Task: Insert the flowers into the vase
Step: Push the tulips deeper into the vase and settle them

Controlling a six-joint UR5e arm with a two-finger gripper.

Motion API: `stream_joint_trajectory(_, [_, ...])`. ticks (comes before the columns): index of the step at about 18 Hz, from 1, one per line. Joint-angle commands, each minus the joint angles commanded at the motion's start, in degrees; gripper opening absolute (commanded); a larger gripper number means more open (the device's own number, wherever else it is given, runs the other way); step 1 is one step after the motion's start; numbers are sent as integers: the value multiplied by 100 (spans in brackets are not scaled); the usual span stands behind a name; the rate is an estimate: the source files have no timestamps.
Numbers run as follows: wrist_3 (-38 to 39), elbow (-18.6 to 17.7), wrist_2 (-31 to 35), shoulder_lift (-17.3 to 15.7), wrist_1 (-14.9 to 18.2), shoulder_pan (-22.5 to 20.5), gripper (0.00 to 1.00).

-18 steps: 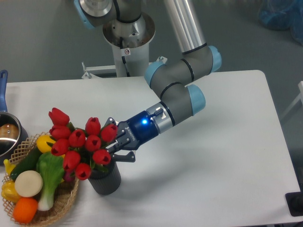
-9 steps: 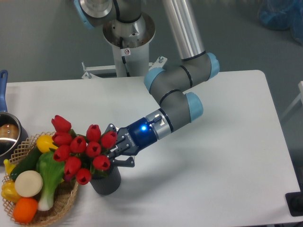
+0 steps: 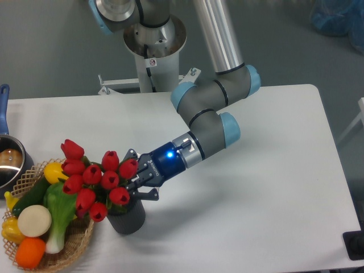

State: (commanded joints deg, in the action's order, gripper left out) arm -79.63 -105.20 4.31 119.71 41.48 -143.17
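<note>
Nearest you, by the desk's front edge toward its left corner, the vase (image 3: pixel 128 216) stands upright with its dark grey ribbed wall showing. Its mouth is hidden under the flowers (image 3: pixel 94 181). Over the last second the red tulip heads have sunk lower and drifted slightly left, so the lowest buds now hang just above the vase rim. I judge that the stems are going down into the mouth, and the insertion is well under way but not released.

The bunch does not stand straight. Its long axis leans, with the stem end down at the vase and the buds fanning up and to the left, out over the wicker basket (image 3: pixel 79 242) of toy vegetables. The highest bud points toward the desk's left edge.

Just behind the blooms, the gripper (image 3: pixel 138 181) comes in from the right, held nearly level. Its black fingers (image 3: pixel 149 195) sit right at the base of the bunch, apparently closed around the stems, though the tulips hide the contact itself, so treat that grip as likely rather than certain.

Farther back, at the left edge, a steel pot (image 3: pixel 8 162) with a blue handle sits apart from all this.
</note>
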Motion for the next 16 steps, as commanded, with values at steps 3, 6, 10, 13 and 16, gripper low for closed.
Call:
stream_joint_trajectory(3, [-96,-26,0,9,0,0,6])
stream_joint_trajectory(6, [-97,-18,0,9,0,0,8])
stream_joint_trajectory(10, [-105,-18,0,9,0,0,15])
stream_joint_trajectory(13, [-97,-18,0,17,0,-9,20])
stream_joint_trajectory(16, [-106,-18,0,9,0,-9,30])
